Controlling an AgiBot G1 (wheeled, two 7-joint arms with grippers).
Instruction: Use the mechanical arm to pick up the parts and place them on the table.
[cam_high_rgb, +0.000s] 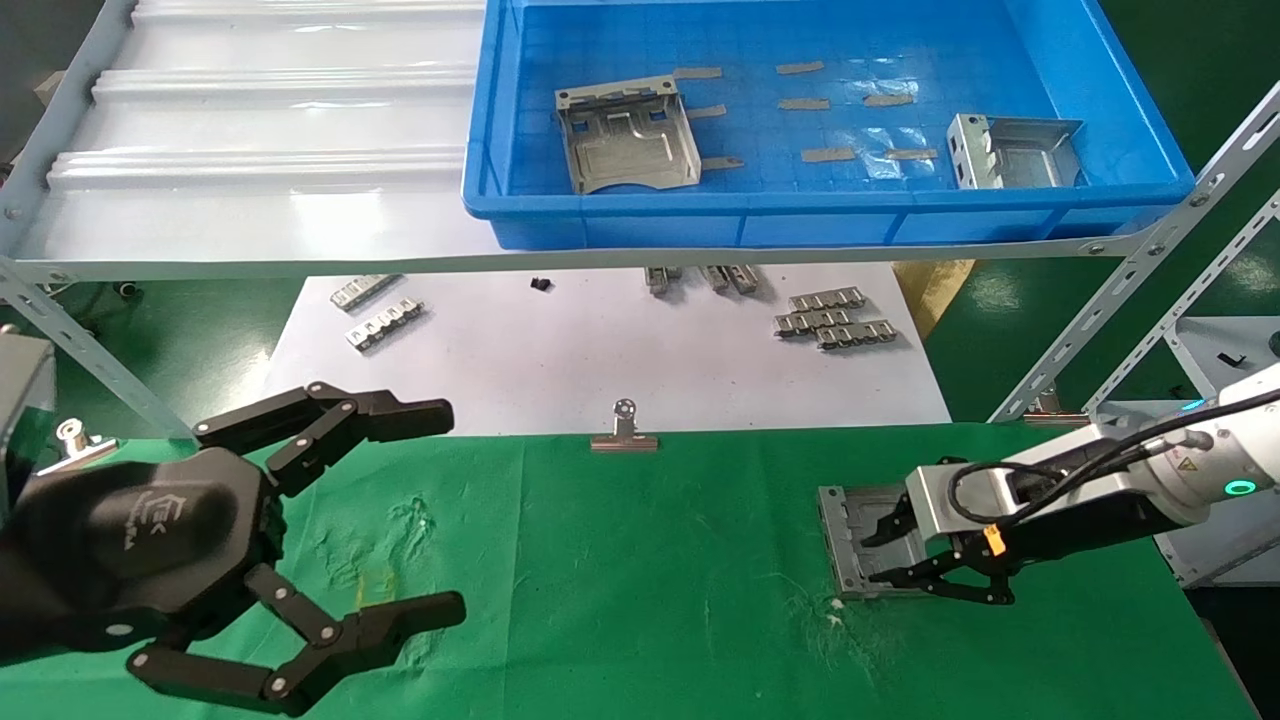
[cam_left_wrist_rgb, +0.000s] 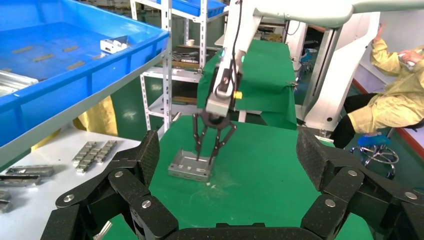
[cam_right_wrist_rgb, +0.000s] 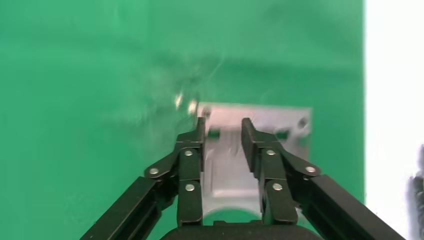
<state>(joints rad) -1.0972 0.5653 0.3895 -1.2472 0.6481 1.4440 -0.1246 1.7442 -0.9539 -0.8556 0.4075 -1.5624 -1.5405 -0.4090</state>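
Note:
One silvery part (cam_high_rgb: 845, 520) lies flat on the green table (cam_high_rgb: 650, 590) at the right. My right gripper (cam_high_rgb: 872, 556) hovers low over it, fingers open a little, tips at its near rim. The right wrist view shows the part (cam_right_wrist_rgb: 285, 130) beneath the gripper's (cam_right_wrist_rgb: 222, 127) parted fingers, nothing clamped between them. In the left wrist view the same part (cam_left_wrist_rgb: 189, 167) sits under the right gripper (cam_left_wrist_rgb: 205, 157). Two more parts (cam_high_rgb: 625, 140) (cam_high_rgb: 1010, 150) rest in the blue bin (cam_high_rgb: 800, 225) on the shelf. My left gripper (cam_high_rgb: 447, 512) is parked wide open at the front left.
A white sheet (cam_high_rgb: 600, 370) behind the green cloth carries toothed metal strips (cam_high_rgb: 830, 320) and a binder clip (cam_high_rgb: 625, 430). The ribbed white shelf (cam_high_rgb: 270, 130) and its angled metal legs (cam_high_rgb: 1090, 330) overhang the back. A seated person (cam_left_wrist_rgb: 395, 95) shows in the left wrist view.

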